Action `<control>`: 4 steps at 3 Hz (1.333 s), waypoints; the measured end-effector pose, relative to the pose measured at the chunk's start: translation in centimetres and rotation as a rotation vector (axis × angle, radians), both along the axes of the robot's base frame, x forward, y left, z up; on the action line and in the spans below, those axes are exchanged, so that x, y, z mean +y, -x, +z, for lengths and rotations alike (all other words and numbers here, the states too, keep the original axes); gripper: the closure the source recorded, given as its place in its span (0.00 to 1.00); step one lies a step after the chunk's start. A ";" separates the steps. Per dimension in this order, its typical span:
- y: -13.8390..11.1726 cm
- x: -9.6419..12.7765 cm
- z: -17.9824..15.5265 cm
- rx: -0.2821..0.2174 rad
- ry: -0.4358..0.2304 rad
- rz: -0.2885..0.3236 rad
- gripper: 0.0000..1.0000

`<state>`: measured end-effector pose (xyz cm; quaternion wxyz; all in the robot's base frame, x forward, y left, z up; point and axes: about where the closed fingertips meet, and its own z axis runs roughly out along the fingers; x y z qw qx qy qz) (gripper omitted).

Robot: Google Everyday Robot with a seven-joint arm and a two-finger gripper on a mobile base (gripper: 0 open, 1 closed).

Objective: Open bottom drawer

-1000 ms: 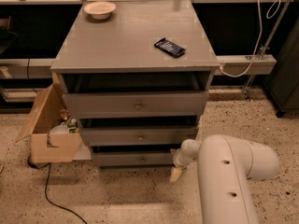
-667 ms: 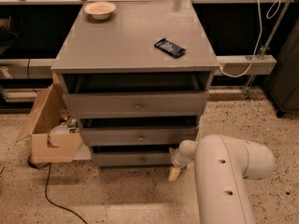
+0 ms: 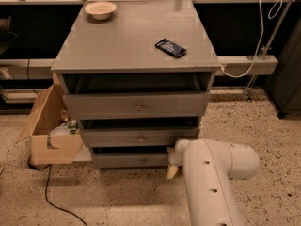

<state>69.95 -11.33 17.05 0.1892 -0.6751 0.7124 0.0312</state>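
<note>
- Leftward is the only shift since a second ago: the white arm (image 3: 214, 168) sits slightly further left, and the gripper (image 3: 172, 166) has crept a touch closer along the cabinet's foot; nothing else has changed place.
- The bottom drawer (image 3: 122, 161) is the lowest of the cabinet's three, with the slimmest grey front, low down just above the floor (image 3: 117, 199).
- Its small round knob (image 3: 143, 161) sits at the centre of the panel, with nothing on it.
- A dark strip shows above the panel, under the middle drawer (image 3: 117, 138).
- The gripper is at the right end of the bottom drawer's front, right of the knob and close above the floor, its pale tip pointing down.
- It is spread open; whether it touches the panel, I cannot tell.
- The arm reaches in from the lower right, its thick white casing filling that corner.
- The top drawer (image 3: 103, 106), with the tallest front, has a wide dark gap above it.
- On the cabinet (image 3: 127, 41) top lie a pale bowl (image 3: 100, 9) at the back left and a dark flat object (image 3: 171, 47) toward the right, well apart.
- A cardboard box (image 3: 56, 149) stands just beside the cabinet's left side, flap raised.
- A black cable (image 3: 49, 192) trails across the floor below the box.
</note>
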 end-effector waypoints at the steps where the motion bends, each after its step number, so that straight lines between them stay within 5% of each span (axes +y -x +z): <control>1: -0.9 0.7 -1.1 0.013 0.011 0.008 0.06; 2: -0.4 0.3 -1.2 0.018 0.023 0.004 0.24; 3: 3.0 -0.2 -0.4 0.048 0.023 0.029 0.56; 4: 3.6 0.1 0.1 0.060 0.017 0.038 0.79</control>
